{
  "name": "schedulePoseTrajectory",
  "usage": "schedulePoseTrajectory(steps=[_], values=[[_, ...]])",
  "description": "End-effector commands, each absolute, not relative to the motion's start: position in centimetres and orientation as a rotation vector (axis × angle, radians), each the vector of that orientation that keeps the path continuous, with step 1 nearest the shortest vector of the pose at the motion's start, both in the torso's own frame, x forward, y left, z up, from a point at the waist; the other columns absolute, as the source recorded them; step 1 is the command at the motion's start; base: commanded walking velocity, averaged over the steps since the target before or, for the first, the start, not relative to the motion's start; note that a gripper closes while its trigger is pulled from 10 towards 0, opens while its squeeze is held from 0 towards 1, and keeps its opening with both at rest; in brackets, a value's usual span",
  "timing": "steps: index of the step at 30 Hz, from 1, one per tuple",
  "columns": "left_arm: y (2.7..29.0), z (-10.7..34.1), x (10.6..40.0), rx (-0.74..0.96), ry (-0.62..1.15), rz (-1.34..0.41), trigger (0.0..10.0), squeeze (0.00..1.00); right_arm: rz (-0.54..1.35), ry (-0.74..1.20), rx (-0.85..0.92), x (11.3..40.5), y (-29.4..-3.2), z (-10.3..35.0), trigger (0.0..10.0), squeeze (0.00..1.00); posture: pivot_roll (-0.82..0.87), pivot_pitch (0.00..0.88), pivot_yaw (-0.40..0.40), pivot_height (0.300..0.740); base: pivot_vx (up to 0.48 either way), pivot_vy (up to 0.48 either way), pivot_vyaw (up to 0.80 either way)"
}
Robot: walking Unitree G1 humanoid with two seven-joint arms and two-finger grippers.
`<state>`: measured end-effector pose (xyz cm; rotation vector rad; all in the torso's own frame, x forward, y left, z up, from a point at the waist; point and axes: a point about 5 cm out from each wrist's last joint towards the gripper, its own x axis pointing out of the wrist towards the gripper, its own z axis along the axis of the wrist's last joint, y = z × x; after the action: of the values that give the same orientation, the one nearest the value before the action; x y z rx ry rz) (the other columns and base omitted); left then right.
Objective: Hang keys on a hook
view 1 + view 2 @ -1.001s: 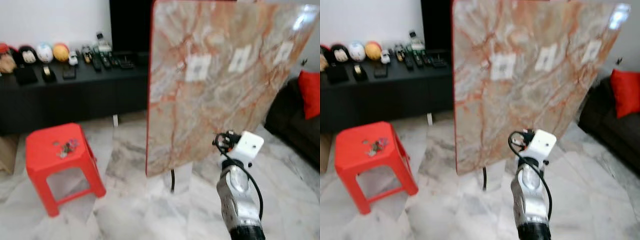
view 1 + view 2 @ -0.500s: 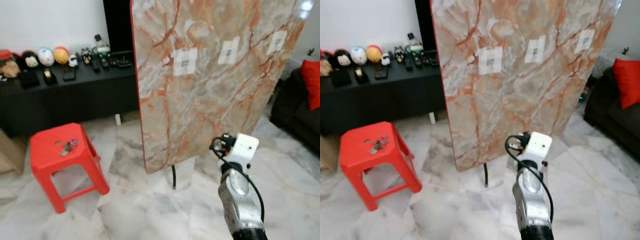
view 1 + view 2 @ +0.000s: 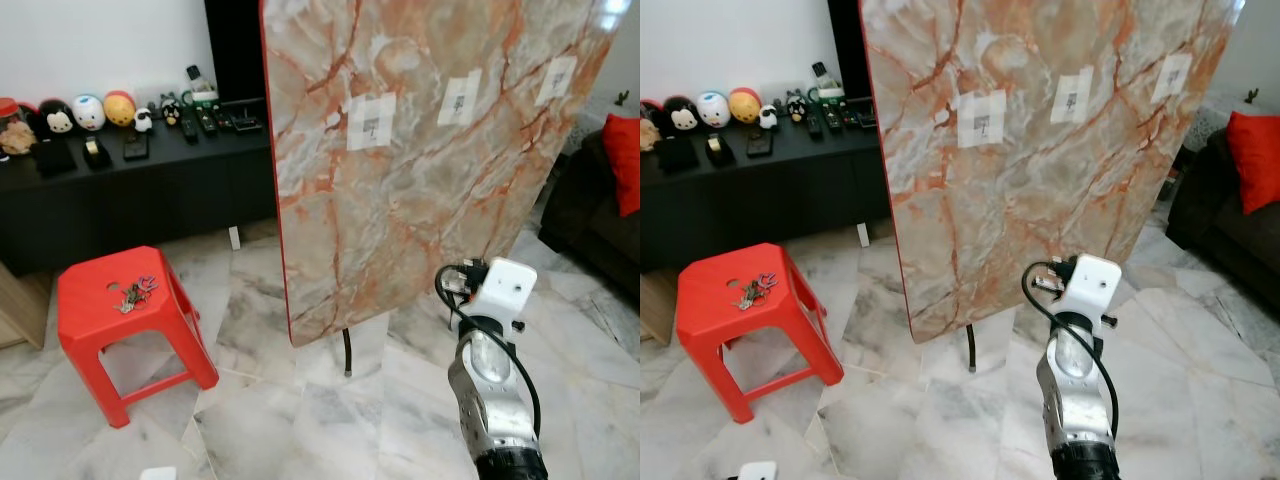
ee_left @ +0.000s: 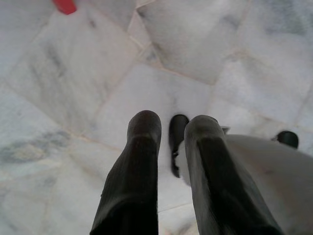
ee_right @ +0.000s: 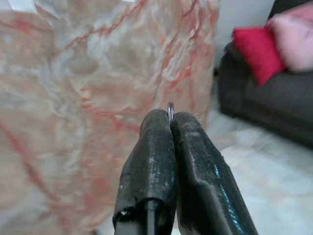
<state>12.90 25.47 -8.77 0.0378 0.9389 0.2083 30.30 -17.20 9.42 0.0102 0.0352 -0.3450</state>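
Observation:
A bunch of keys (image 3: 133, 293) lies on top of a red plastic stool (image 3: 100, 345) at the left. A tall marble-patterned board (image 3: 420, 150) stands ahead, with three white labels (image 3: 371, 122) across its upper part; I cannot make out hooks on them. My right arm (image 3: 490, 385) reaches toward the board's lower edge, its white wrist box (image 3: 505, 288) hiding the fingers. My right gripper (image 5: 170, 117) is shut, and a thin metal ring (image 5: 170, 107) pokes out between its tips. My left gripper (image 4: 172, 125) hangs over the floor, fingers a little apart, holding nothing.
A long black sideboard (image 3: 140, 190) with round figurines and remotes runs along the back wall. A dark sofa with a red cushion (image 3: 625, 160) sits at the right. The board stands on a thin black leg (image 3: 346, 352). Marble floor (image 3: 290, 420) lies between stool and board.
The camera swung and steadied, so the picture is sharper and the board looks nearer. My right arm drifted slightly to the right. The keys on the stool have not moved.

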Motion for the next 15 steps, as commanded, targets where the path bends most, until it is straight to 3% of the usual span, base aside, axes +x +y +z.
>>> schedulePoseTrajectory(steps=[1,7,15], values=[[26.6,-8.9,11.1,0.016,0.966,0.231,10.0,0.00,-0.372,-0.054,-0.095,30.3,-17.8,11.1,10.0,0.00,0.03,0.000,-0.084,0.740,0.000,0.000,0.00],[28.4,-8.9,8.3,0.011,0.998,0.267,10.0,0.00,-0.412,-0.079,-0.321,30.0,-19.8,11.5,10.0,0.00,0.03,0.000,-0.091,0.740,0.000,0.000,0.00],[28.3,-9.1,7.8,0.010,1.009,0.274,10.0,0.00,-0.396,-0.085,-0.340,30.4,-19.9,11.7,10.0,0.00,0.04,0.000,-0.093,0.740,0.000,0.000,0.00]])
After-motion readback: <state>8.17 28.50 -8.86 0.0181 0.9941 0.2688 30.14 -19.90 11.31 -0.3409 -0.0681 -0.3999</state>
